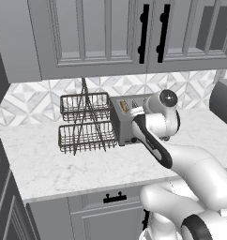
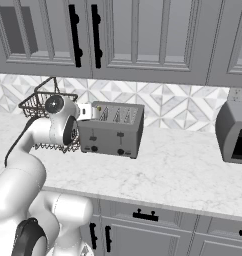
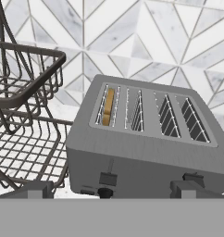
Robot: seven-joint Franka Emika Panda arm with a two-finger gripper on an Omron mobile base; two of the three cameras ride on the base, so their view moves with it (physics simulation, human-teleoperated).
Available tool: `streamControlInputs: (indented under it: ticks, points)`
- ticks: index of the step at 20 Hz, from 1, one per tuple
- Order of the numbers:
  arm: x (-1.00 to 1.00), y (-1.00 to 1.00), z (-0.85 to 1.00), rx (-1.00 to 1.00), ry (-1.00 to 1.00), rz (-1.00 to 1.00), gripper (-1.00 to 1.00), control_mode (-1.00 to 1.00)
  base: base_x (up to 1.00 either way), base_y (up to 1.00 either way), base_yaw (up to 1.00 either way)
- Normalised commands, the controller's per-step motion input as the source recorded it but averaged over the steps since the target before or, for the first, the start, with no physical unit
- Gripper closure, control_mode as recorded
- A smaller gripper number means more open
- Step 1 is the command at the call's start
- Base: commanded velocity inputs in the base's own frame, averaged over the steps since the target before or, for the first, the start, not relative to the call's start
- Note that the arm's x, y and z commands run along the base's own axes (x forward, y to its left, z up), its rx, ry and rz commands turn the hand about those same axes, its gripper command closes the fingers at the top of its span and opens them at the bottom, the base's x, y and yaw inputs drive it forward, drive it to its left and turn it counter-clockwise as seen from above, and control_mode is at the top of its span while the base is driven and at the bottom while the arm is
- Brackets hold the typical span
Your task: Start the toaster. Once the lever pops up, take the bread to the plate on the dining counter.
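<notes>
We find no writing, brand, number or sign that can be read anywhere. The toaster (image 3: 146, 152) has a plain steel front with unmarked knobs and levers, and the appliance (image 2: 233, 132) at three o'clock of it carries no label either.

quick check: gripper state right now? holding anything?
Gripper: open, holding nothing, poised in front of the toaster, whose leftmost slot holds the bread.

Grey cabinets (image 2: 143, 40) above a white marble worktop (image 2: 183, 170), geometric tile backsplash (image 2: 173, 102) behind.
</notes>
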Motion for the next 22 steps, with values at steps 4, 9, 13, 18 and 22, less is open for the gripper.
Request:
streamControlInputs:
  ticks: [4, 9, 13, 18, 22]
  points:
    - [0.0, 0.0, 0.0, 0.0, 0.0, 0.0, -1.0, -1.0, 0.0, 0.0, 0.0]
    - [0.0, 0.0, 0.0, 0.0, 0.0, 0.0, -1.0, -1.0, 0.0, 0.0, 0.0]
    - [0.0, 0.0, 0.0, 0.0, 0.0, 0.0, -1.0, -1.0, 0.0, 0.0, 0.0]
    - [0.0, 0.0, 0.0, 0.0, 0.0, 0.0, -1.0, -1.0, 0.0, 0.0, 0.0]
    - [0.0, 0.0, 0.0, 0.0, 0.0, 0.0, -1.0, -1.0, 0.0, 0.0, 0.0]
